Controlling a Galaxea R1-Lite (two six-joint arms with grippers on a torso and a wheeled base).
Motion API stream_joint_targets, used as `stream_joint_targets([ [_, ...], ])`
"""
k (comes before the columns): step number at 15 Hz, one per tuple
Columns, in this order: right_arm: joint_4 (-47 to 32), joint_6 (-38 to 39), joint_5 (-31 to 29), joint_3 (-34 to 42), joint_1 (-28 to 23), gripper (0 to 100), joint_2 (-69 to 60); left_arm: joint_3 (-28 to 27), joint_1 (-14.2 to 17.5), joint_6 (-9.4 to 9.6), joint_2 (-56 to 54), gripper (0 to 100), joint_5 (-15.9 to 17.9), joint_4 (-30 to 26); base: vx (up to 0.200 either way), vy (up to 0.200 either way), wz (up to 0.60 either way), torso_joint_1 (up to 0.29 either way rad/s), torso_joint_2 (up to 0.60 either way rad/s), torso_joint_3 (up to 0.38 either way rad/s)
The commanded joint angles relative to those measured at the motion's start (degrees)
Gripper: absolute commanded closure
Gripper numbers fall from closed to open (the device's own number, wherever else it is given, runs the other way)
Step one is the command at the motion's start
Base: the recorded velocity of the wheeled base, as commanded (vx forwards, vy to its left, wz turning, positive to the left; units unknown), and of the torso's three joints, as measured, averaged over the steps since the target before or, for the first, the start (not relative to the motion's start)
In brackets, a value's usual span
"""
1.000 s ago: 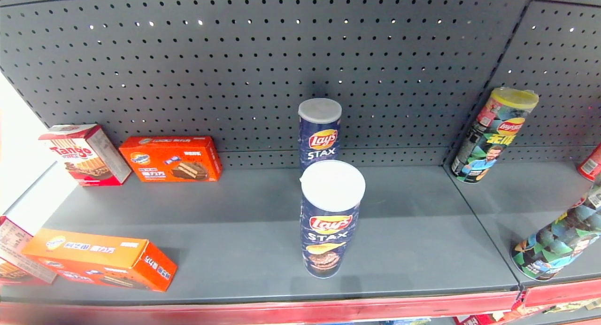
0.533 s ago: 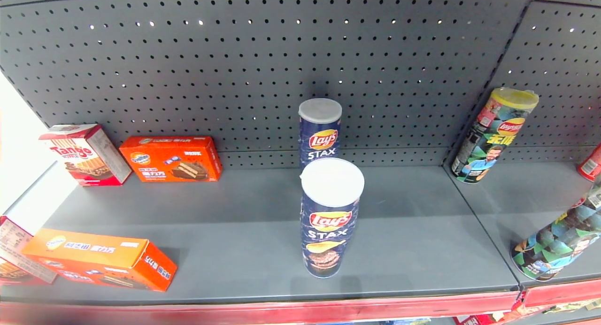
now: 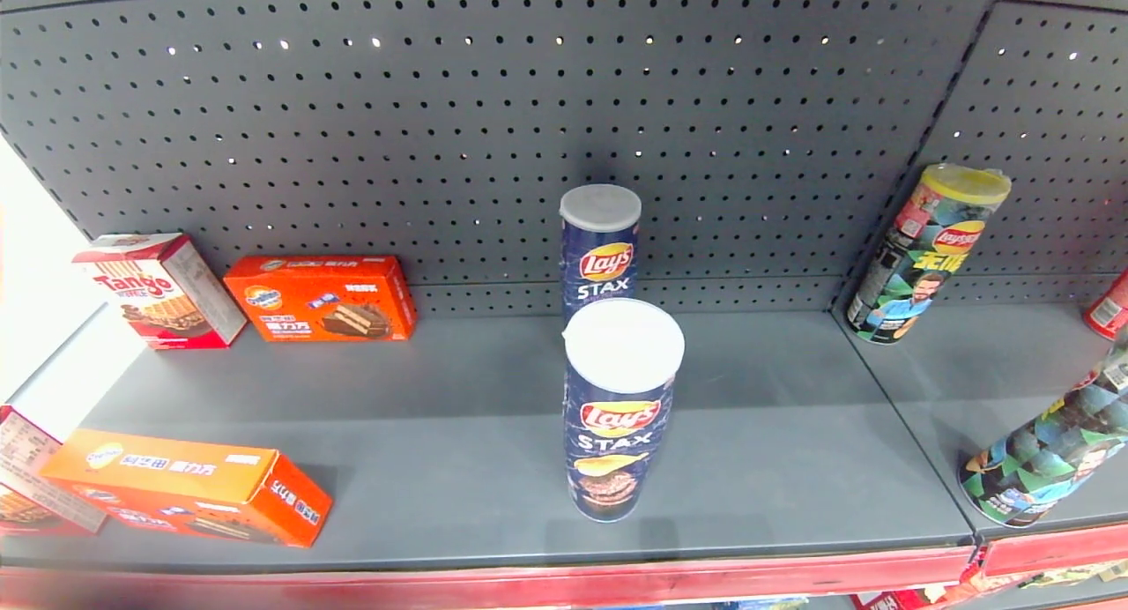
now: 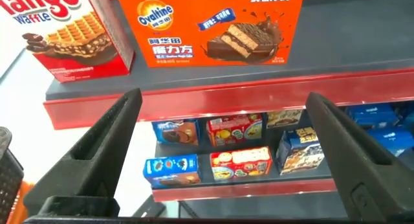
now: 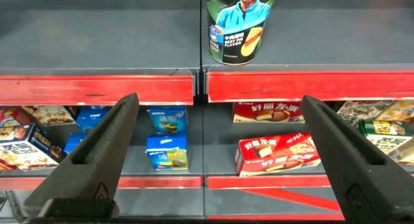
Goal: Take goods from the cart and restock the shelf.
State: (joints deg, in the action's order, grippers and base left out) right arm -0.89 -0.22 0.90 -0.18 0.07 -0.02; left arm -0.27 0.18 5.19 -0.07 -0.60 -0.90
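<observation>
Two tools wait open in front of the shelf [image 3: 423, 416]. The left tool [image 4: 224, 101] has its jaws spread wide and empty, facing the red edge [image 4: 259, 98] below an orange box [image 4: 210, 26] and a wafer box [image 4: 77, 30]. The right tool [image 5: 221, 102] is just as wide and empty, facing a green can [image 5: 236, 23]. On the shelf, the front can [image 3: 619, 416] stands upright near the red edge, about mid-bay and well apart from a flat box [image 3: 189, 495] at the left. It is a dark blue tube with a pale plastic lid, a red-and-yellow logo and a picture of crisps low on its face. It is probably light, with a stiff card wall that would dent under a hard squeeze. Its glossy skin may slip, and a can this tall should tip easily. Its contents are likely brittle, so a gentle hold around the mid-body seems best, never by the lid. Directly behind it a rear can [image 3: 601, 249] of the same kind stands against the pegboard [image 3: 441, 134]
</observation>
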Motion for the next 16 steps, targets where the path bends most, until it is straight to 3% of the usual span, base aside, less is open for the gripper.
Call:
stream_joint_targets([
  [1,0.0,0.0,0.1,-0.1,0.0,0,0.0,0.0,0.1,0.17,0.1,0,0.2,0.0,0.0,0.0,0.0,0.0,0.0,0.0],
  [3,0.3,0.0,0.1,0.0,0.0,0,0.0,0.1,0.1,-0.89,0.1,0,-0.5,0.3,0.0,0.0,0.0,0.0,0.0,0.0],
  [9,0.4,0.0,0.0,0.1,0.0,0,0.0,0.1,0.1,-1.5,0.1,0,-0.4,0.6,0.0,0.0,0.0,0.0,0.0,0.0],
  [12,0.4,0.0,-0.1,0.1,0.0,0,0.0,0.1,0.1,-4.49,0.1,0,-0.4,0.6,0.0,0.0,0.0,0.0,0.0,0.0],
  [16,0.3,0.0,0.0,0.0,0.0,0,0.0,0.1,0.1,-4.58,0.1,0,-0.5,0.6,0.0,0.0,0.0,0.0,0.0,0.0],
])
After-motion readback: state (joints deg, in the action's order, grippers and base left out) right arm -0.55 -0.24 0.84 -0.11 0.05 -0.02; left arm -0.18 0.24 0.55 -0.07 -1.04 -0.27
